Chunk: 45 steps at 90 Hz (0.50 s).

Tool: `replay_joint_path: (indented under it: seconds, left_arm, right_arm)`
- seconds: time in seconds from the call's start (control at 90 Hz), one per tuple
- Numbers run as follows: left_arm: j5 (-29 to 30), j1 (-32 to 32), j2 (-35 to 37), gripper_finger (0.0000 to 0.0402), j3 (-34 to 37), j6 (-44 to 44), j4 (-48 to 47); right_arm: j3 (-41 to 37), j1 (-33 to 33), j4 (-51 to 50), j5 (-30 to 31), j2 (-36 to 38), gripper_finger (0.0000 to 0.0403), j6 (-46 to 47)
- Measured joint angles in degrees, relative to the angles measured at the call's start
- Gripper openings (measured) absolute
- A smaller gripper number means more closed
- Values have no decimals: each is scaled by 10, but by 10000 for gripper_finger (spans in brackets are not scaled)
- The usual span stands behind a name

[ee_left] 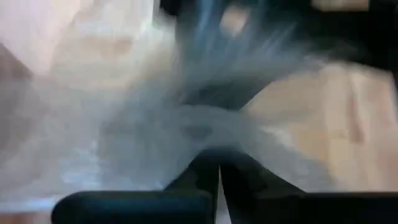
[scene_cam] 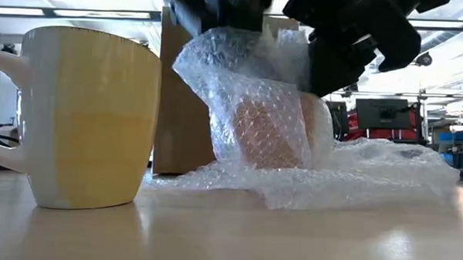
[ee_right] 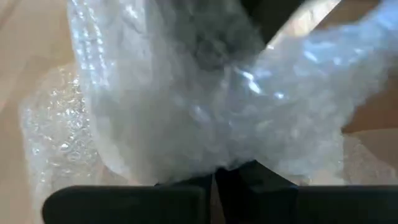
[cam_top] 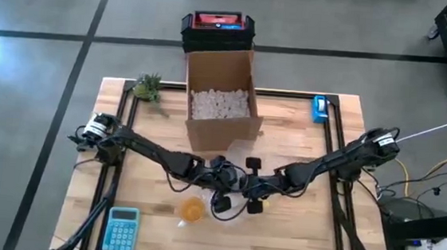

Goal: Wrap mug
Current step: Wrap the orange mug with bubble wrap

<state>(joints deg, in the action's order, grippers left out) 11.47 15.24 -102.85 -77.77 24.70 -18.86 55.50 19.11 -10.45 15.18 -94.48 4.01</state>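
A mug wrapped in bubble wrap stands mid-table, and the sheet's loose part spreads over the tabletop around it. Both grippers meet above it. My left gripper and my right gripper are each shut on the wrap, gathered up over the mug. In the wrist views the wrap fills the picture ahead of the shut fingers. A second, bare yellow mug stands on its base nearer the front edge, untouched. My left gripper pinches a bunched part of the bubble wrap between its two fingers, above the wrapped mug, several layers gathered. The wrap rises from the mug to the fingers. My right gripper pinches gathered bubble wrap between its two fingers, coming down from above on the mug's right side. The wrap below the fingers drapes over the mug, which stands on the table.
An open cardboard box of packing peanuts stands just beyond the grippers, with a black and red case behind it. A small plant lies far left, a blue object far right, and a blue calculator near left.
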Motion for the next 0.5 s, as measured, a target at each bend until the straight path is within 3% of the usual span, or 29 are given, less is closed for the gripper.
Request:
replay_joint_path:
  seconds: [0.278,0.389,0.5]
  left_arm:
    - [1,30,37,0,-53,12,-154]
    - [1,37,35,0,-38,26,-215]
    - [1,37,33,0,2,47,-205]
  right_arm:
    - [4,0,-1,-2,6,2,-11]
    - [4,0,-1,-2,6,2,-12]
    - [3,0,0,-2,6,2,-12]
